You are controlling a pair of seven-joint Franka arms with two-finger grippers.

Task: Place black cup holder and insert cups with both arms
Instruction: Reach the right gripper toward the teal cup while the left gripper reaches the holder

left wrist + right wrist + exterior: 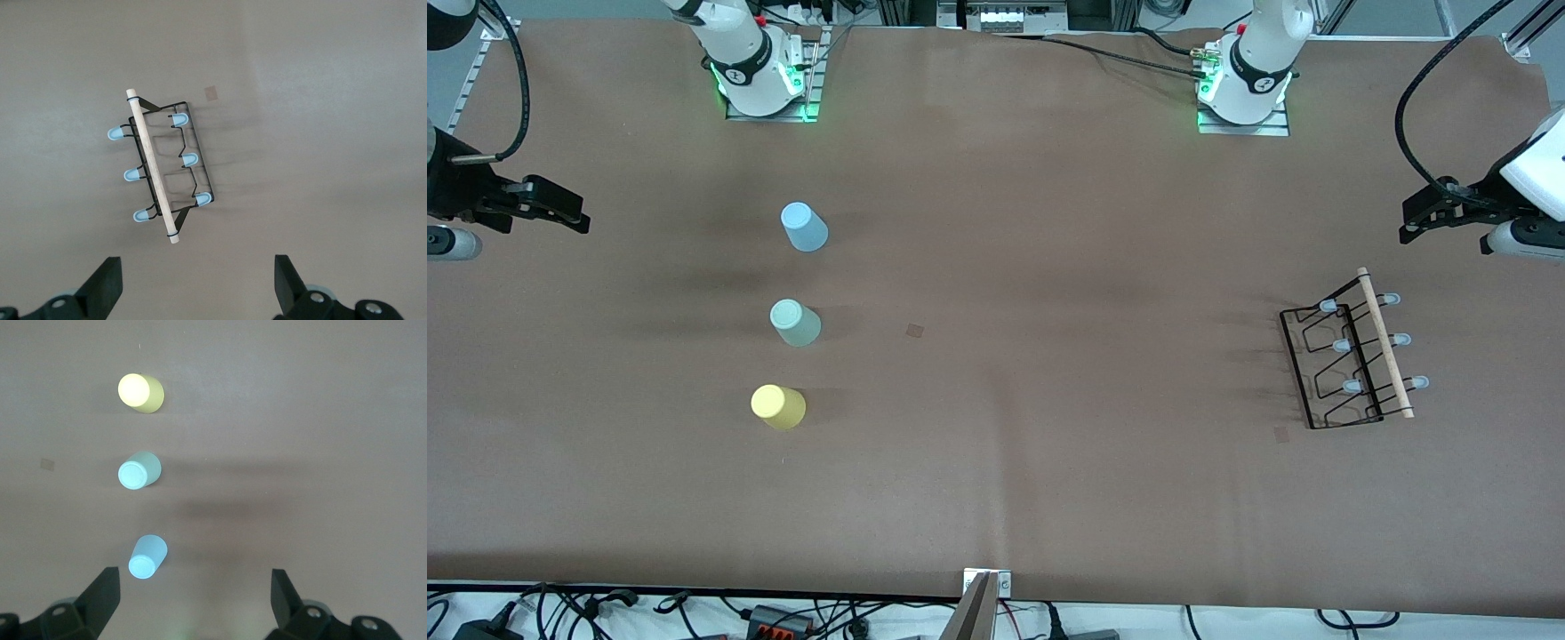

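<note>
Rack: the thin black wire cup holder (1343, 366) with a long light wooden rod handle (1385, 343) and six upright pegs tipped pale grey-blue stands on the brown surface (1049, 267) toward the left arm's end; no cup is on it.
Rack from the left wrist view: the black wire cup holder (175, 167) lies whole in view, apart from the fingers, three pegs on each side of the wooden rod handle (153, 167).
Cups: three small tapered plastic cups stand bottom-up in a row toward the right arm's end, well apart from the rack and from each other.
Cup order: the light blue cup (804, 227) is farthest from the front camera, the pale mint green cup (794, 322) is between, and the yellow cup (778, 406) is nearest.
Left gripper: the black two-finger left gripper (1432, 215) hangs above the surface at the left arm's end, near the rack; its fingers (107, 285) are spread wide and hold nothing.
Right gripper: the black two-finger right gripper (551, 210) hangs above the surface at the right arm's end; its fingers (103, 595) are spread wide and hold nothing, with the light blue cup (148, 557) closest to them in the right wrist view.
</note>
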